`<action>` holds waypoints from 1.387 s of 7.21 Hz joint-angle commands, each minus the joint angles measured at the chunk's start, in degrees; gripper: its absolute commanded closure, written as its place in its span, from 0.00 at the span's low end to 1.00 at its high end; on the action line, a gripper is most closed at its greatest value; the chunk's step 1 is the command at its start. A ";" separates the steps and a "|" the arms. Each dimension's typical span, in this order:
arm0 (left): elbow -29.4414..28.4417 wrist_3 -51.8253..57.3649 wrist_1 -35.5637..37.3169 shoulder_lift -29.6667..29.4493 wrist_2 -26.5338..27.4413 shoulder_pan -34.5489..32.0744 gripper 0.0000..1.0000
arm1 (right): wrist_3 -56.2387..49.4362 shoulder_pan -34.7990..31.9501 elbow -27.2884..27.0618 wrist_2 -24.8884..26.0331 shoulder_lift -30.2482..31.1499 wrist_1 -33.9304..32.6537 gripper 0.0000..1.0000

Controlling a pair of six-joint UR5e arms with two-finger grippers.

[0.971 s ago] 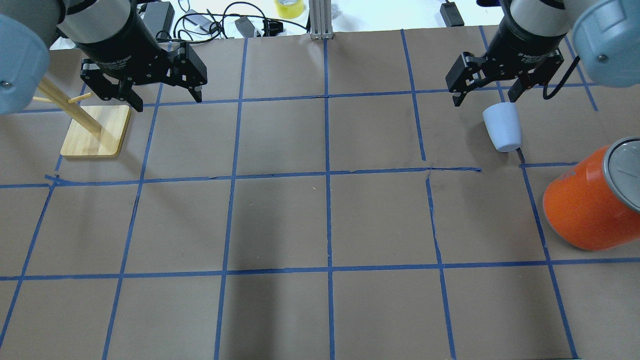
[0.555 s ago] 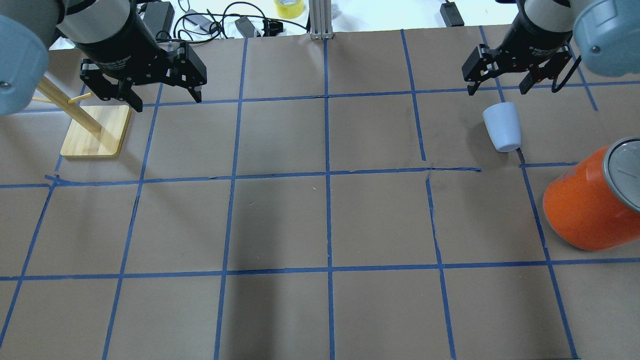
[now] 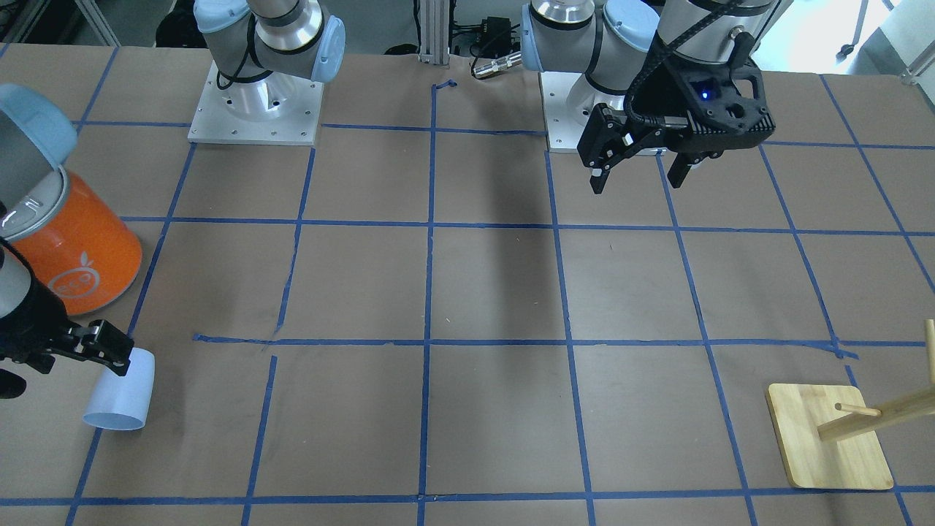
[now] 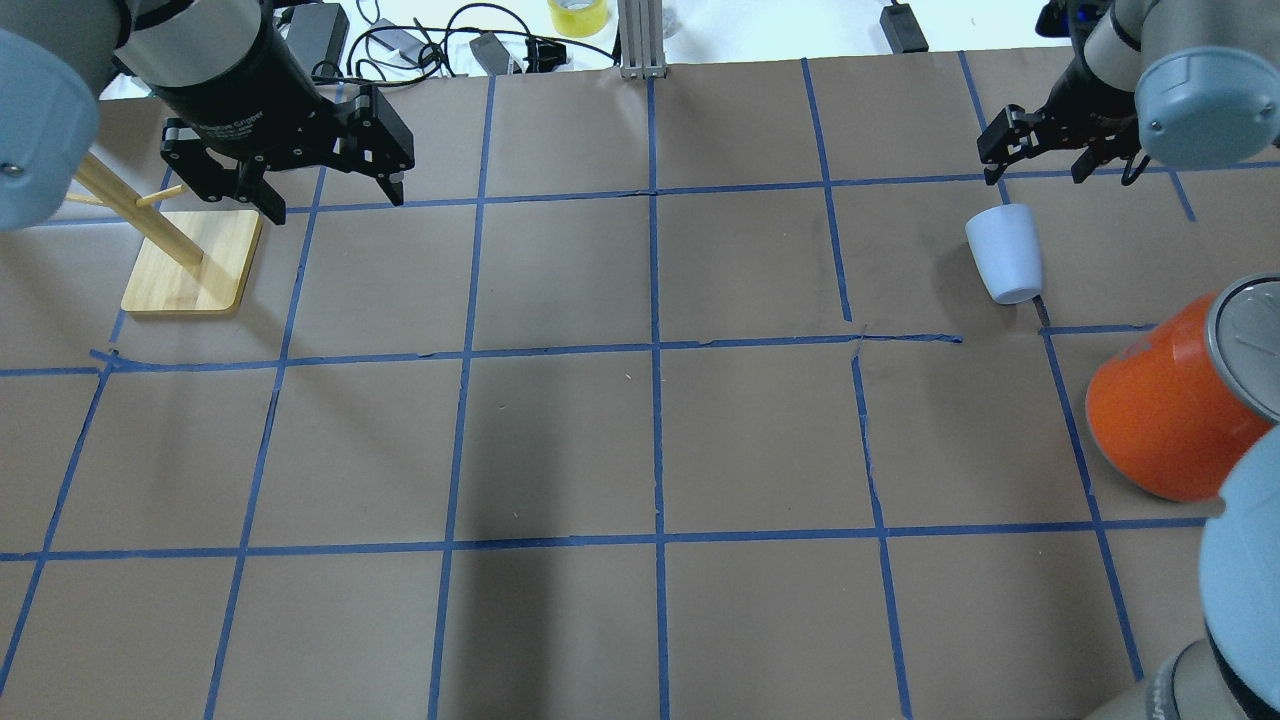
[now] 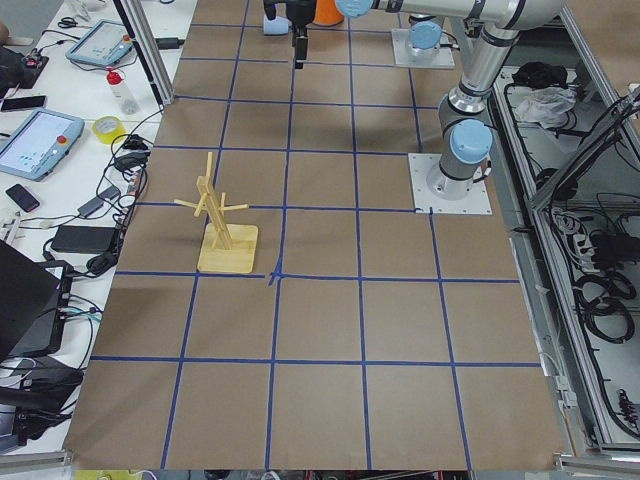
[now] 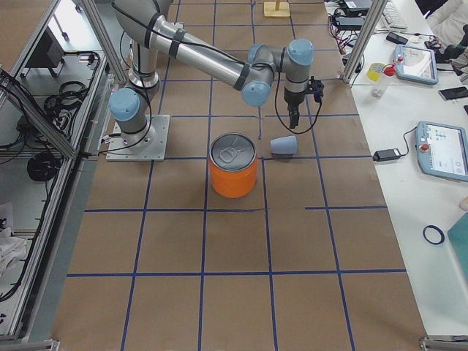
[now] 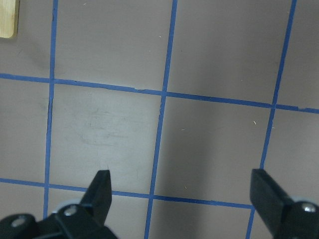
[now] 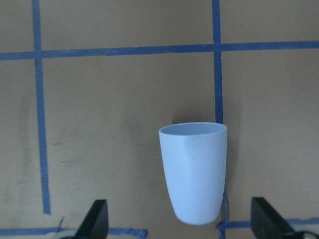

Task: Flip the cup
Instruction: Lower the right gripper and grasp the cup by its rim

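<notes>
The pale blue cup (image 4: 1005, 253) lies on its side on the brown paper at the right, its open rim pointing away from the robot. It also shows in the front-facing view (image 3: 120, 391), the right side view (image 6: 284, 146) and the right wrist view (image 8: 193, 172). My right gripper (image 4: 1035, 168) is open and empty, hanging above the cup. My left gripper (image 4: 336, 205) is open and empty at the far left, over bare paper (image 7: 180, 199).
A large orange can with a silver lid (image 4: 1160, 420) stands near the cup, toward the robot. A wooden peg rack (image 4: 190, 260) stands by the left gripper. The right arm's elbow (image 4: 1240, 560) juts in at the lower right.
My right gripper has moved down toward the cup, still open. The cup has not moved. The left arm has not moved.
</notes>
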State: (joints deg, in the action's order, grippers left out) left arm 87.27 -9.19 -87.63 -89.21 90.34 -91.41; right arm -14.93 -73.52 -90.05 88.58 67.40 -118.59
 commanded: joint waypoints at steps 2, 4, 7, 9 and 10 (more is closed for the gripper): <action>0.00 -0.03 0.00 0.00 0.01 0.00 0.00 | -4.91 0.31 -0.21 0.28 -6.57 -4.55 0.00; 0.00 -0.12 0.00 0.00 0.01 0.00 0.00 | -4.58 0.31 -0.65 0.46 -7.19 -4.81 0.00; 0.00 -0.12 0.00 0.00 0.01 0.00 0.00 | -4.32 1.00 -0.12 0.46 -10.09 -4.99 0.00; 0.00 -0.12 0.00 0.00 0.01 0.00 0.00 | -3.97 1.54 -0.04 0.37 -10.71 -4.99 0.00; 0.00 -0.12 0.00 0.00 0.01 0.00 0.00 | -3.96 1.54 -0.12 -0.07 -10.71 -4.81 0.00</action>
State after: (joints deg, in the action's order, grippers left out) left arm 87.28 -9.32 -87.63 -89.21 90.35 -91.41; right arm -19.00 -72.07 -90.16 88.87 56.89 -123.51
